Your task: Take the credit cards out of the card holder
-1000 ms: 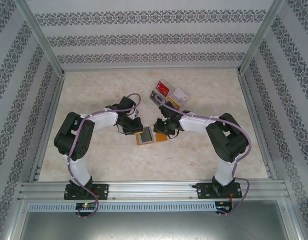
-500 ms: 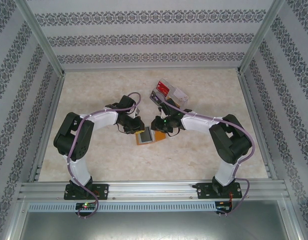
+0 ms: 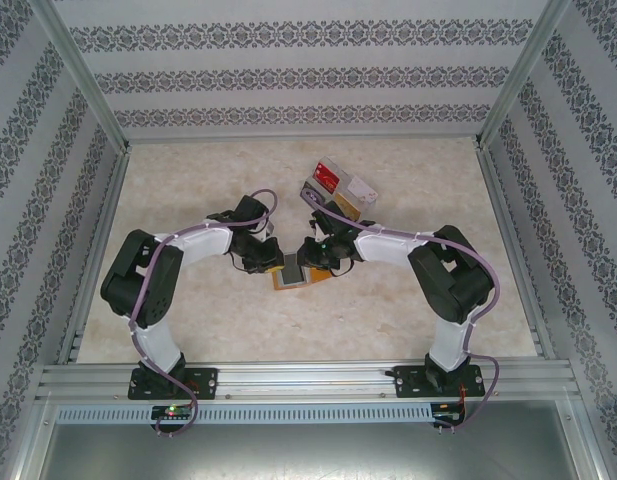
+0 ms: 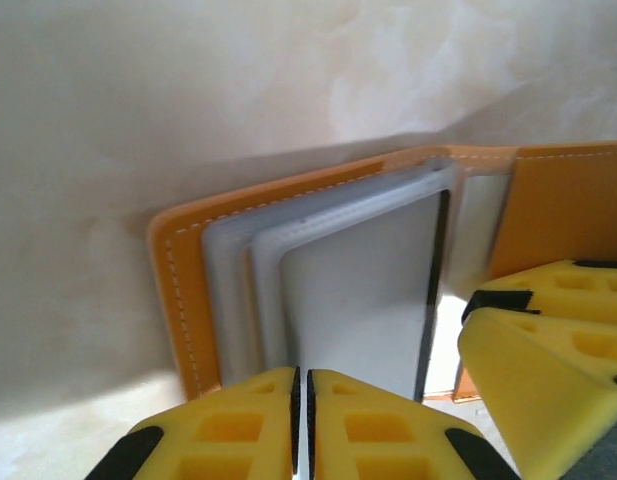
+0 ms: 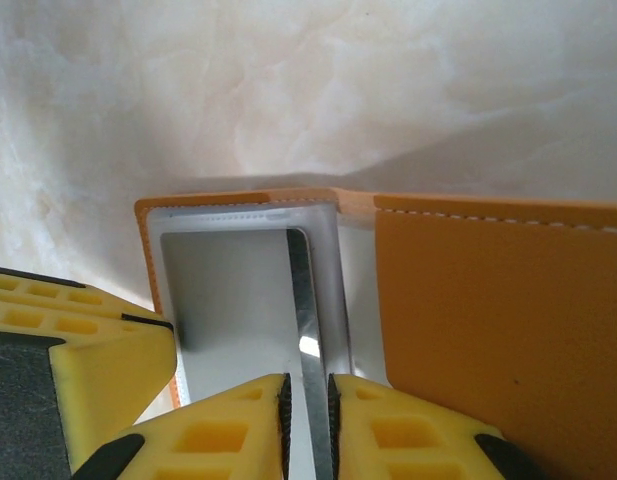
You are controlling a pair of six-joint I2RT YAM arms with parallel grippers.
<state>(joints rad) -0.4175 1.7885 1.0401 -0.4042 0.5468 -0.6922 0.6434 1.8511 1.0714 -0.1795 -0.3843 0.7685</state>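
- Two grippers meet over the open card holder [image 3: 288, 280], which lies flat on the table [image 3: 188, 180] just under both sets of fingertips.
- The left gripper [image 4: 301, 385] is nearly closed, its yellow pads slightly apart at the near edge of the holder's grey sleeves. Whether a sleeve is nipped between them I cannot tell.
- The right gripper [image 5: 308, 395] is slightly open over a dark strip that lies flat along the grey pocket, straight ahead of its fingertips. Whether that strip belongs to a card or an empty sleeve I cannot tell.
- The orange cover spreads to the right of the right fingertips, and the grey pocket lies to their left, next to the other gripper.
- A red card [image 3: 328, 178] lies in a clear tray [image 3: 350, 195], beyond the right gripper and well apart from the holder.
- The step in hand looks like drawing a card from its sleeve while the other side is held down.
- To do it well, the left pads should pin the holder flat so that it does not lift or slide with the pull.
- The right pads should grip the card alone, not the sleeve around it. Pull along the sleeve's open direction, slowly, without twisting.
- If the whole holder starts to rise, ease off and take a new grip closer to the card's free edge.
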